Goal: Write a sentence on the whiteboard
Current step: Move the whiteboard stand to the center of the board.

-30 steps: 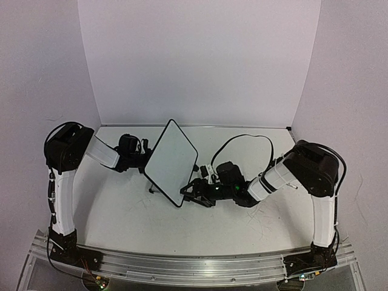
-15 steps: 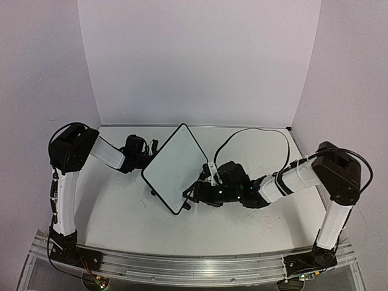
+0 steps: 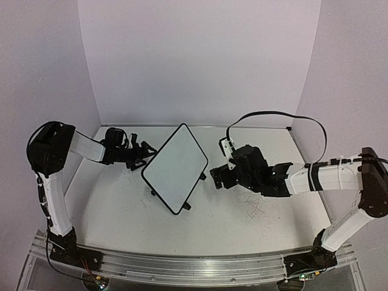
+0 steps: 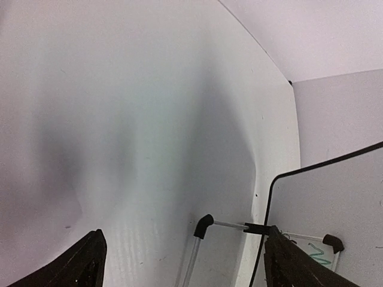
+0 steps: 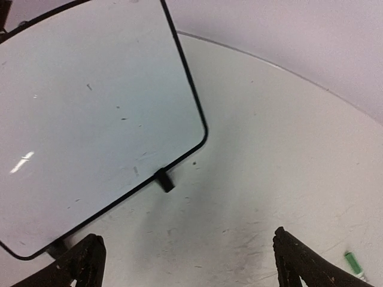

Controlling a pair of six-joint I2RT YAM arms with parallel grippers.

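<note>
A white tabletop (image 3: 254,224) lies inside a booth with pale lilac walls (image 3: 200,60). Faint grey scuffs (image 3: 257,206) mark it to the right of the whiteboard. The whiteboard (image 3: 176,168) stands near the middle of the table, propped at a tilt on small black feet (image 5: 163,179) and a wire stand (image 4: 221,225). A thin black rim with rounded corners runs around it. From above it appears turned, with one corner toward the back wall and one toward the arm bases. In the right wrist view its face is pale and glossy, with a few tiny dark specks and a streak of reflected light.

The left gripper (image 4: 188,263) sits just beside the whiteboard's upper left edge, on the stand side. Its jaws are spread wide with nothing between them. One fingertip lines up with the board's rim, but contact cannot be judged. In that view a few thin green strokes (image 4: 317,256) show on a lighter patch by the board's lower edge, too little to read.

The right gripper (image 5: 192,262) is to the whiteboard's right, near it but apart, and points at its face. Its jaws are also wide apart and hold nothing. A small green object (image 5: 352,261) lies on the table on the side away from the whiteboard, close to one right fingertip. It looks like a capped marker.
</note>
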